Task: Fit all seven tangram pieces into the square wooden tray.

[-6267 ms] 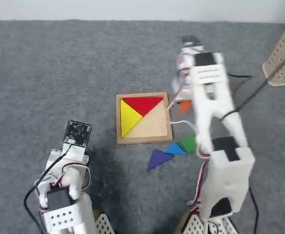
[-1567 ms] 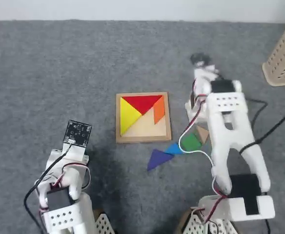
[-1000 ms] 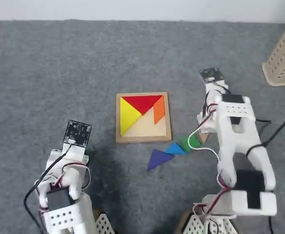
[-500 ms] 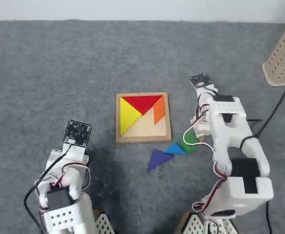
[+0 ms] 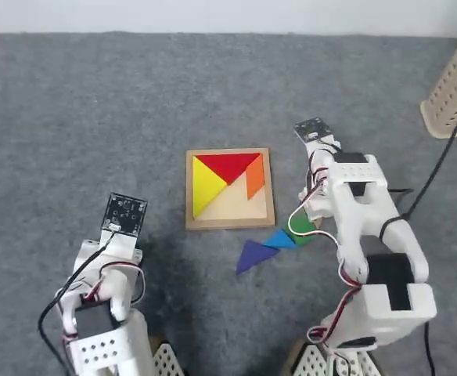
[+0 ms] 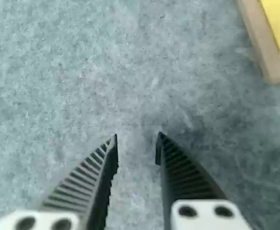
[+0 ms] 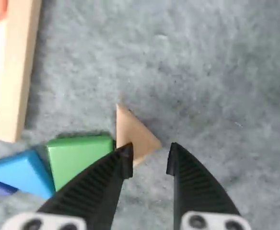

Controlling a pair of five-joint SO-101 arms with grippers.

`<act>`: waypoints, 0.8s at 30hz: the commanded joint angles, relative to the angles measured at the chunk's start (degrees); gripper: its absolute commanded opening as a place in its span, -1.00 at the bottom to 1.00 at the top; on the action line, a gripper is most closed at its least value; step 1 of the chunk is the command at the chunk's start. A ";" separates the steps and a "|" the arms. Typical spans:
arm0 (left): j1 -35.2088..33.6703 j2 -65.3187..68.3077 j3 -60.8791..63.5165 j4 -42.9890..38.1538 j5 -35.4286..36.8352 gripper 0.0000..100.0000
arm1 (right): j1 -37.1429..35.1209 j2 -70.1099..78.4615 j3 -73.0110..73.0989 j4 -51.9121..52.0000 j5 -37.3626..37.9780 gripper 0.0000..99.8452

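Observation:
The square wooden tray (image 5: 230, 222) lies mid-table with a red triangle (image 5: 228, 167), a yellow triangle (image 5: 206, 188) and an orange piece (image 5: 255, 180) inside. Loose beside its near right corner lie a purple triangle (image 5: 253, 254), a blue triangle (image 5: 281, 239) and a green square (image 5: 300, 227). In the right wrist view a tan triangle (image 7: 135, 132) touches the green square (image 7: 80, 155). My right gripper (image 7: 149, 152) hangs open just over the tan triangle's near corner. My left gripper (image 6: 135, 141) is open over bare carpet, close to the tray's corner (image 6: 264, 48).
A perforated beige basket (image 5: 455, 86) stands at the far right edge. The right arm (image 5: 354, 196) covers the carpet to the right of the loose pieces, and its cable trails toward the basket. The left arm (image 5: 103, 305) sits at the near left.
The orange piece, outside the tray at first, now lies in it. The right arm pulled back, then swung left over the tan triangle. The left arm kept still.

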 commanded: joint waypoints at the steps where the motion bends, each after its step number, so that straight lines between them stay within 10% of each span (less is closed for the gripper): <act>1: -0.09 -1.32 -0.75 0.18 0.44 -0.76 | -1.54 0.04 -0.88 1.27 0.88 -0.70; 24: -0.09 -1.32 -0.75 0.18 0.44 -0.76 | -7.60 0.22 1.49 0.75 1.23 -0.70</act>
